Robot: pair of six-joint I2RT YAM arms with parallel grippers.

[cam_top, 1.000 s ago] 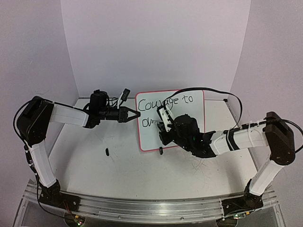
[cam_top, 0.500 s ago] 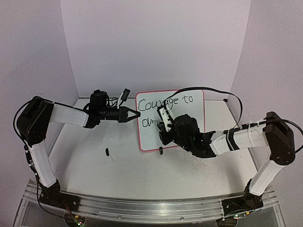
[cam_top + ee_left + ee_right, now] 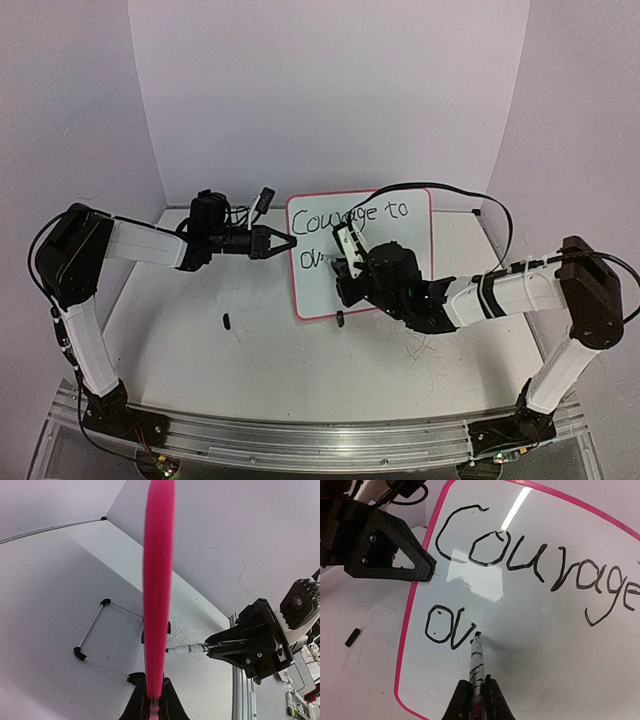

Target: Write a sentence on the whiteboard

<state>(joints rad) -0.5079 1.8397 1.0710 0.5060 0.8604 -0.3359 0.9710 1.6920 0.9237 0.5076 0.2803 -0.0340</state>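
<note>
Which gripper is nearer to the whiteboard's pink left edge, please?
Left. The left gripper clamps that edge of the whiteboard; the right gripper holds a marker against its face, farther in.

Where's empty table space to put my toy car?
The widest bare patch of the white table lies in front of the pink-framed glossy whiteboard, between the arm bases. Left of it lies a small black piece. Crowded: the board's left edge, clamped by the left gripper, and its middle, where the right gripper holds a slim marker.
</note>
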